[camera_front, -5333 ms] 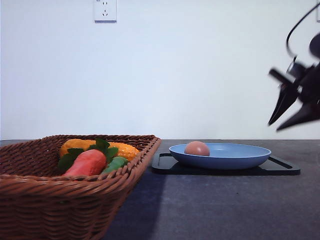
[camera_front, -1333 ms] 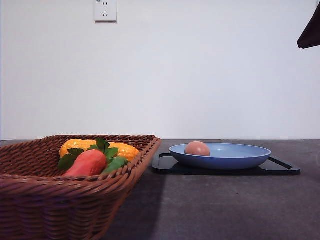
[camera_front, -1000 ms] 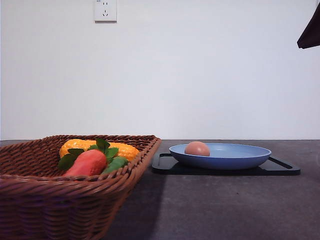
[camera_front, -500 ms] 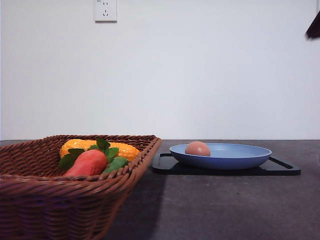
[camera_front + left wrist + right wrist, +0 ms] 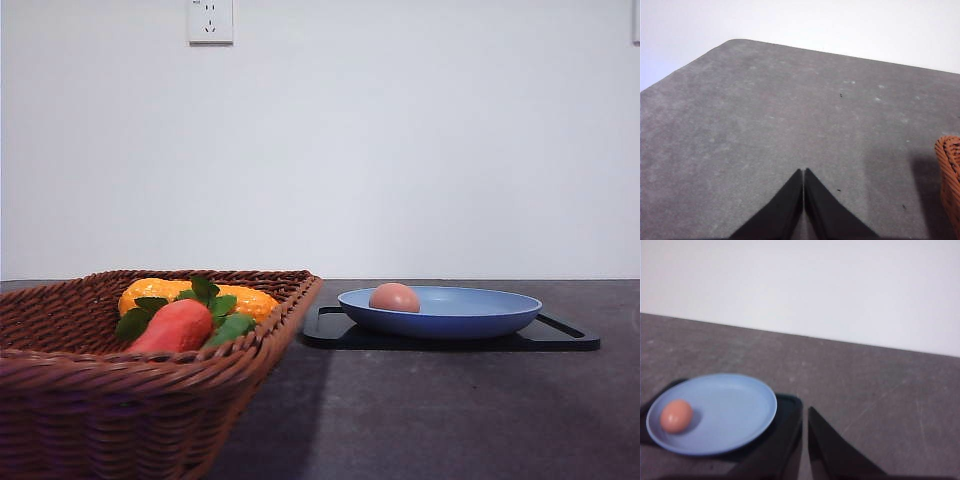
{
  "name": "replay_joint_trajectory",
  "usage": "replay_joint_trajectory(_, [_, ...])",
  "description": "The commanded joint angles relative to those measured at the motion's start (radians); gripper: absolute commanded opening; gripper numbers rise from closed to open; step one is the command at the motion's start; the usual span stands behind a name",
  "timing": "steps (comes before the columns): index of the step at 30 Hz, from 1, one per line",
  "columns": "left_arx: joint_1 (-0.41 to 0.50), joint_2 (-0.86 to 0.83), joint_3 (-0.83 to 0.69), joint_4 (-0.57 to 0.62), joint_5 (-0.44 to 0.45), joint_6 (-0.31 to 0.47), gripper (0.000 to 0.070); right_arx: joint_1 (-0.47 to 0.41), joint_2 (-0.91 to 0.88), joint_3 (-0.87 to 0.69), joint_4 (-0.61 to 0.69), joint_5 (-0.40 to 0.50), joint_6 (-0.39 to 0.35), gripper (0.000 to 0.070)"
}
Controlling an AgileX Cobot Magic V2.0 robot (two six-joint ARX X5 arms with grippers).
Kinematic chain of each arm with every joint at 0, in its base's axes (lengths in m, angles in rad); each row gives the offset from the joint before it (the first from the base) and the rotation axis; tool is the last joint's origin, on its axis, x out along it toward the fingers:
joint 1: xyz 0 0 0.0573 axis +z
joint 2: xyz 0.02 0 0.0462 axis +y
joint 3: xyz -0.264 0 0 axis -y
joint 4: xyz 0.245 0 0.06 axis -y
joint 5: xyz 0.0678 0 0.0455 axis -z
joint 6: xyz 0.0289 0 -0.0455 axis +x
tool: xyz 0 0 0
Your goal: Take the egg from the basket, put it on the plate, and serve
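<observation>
Blue plate [image 5: 470, 318] holds the egg [image 5: 394, 297], beside the basket [image 5: 110, 400]. Both sets of fingers, left [image 5: 803, 176] and right [image 5: 805, 414], are closed, empty.

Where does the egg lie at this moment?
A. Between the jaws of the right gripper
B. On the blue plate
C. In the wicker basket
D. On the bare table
B: the egg rests on the blue plate, which sits on the black tray.

Bare table [image 5: 440, 410] lay open at 5 o'clock; basket [image 5: 130, 400] blocked 7 o'clock, plate [image 5: 470, 318] w/ egg [image 5: 394, 297] sat at 3.
</observation>
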Motion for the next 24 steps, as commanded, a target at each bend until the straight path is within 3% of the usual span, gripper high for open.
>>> replay_joint_trajectory(1, [0.0, -0.002, -0.023, -0.015, 0.0, -0.002, 0.0, -0.014, -0.018, -0.034, 0.011, -0.034, -0.009, 0.0])
replay_joint_trajectory(11, [0.0, -0.002, -0.023, -0.015, 0.0, -0.002, 0.0, -0.03, -0.078, -0.194, 0.119, -0.052, -0.007, 0.0])
replay_joint_trajectory(24, [0.0, -0.002, -0.023, -0.015, 0.0, -0.002, 0.0, -0.03, -0.111, -0.247, 0.08, -0.055, 0.034, 0.0])
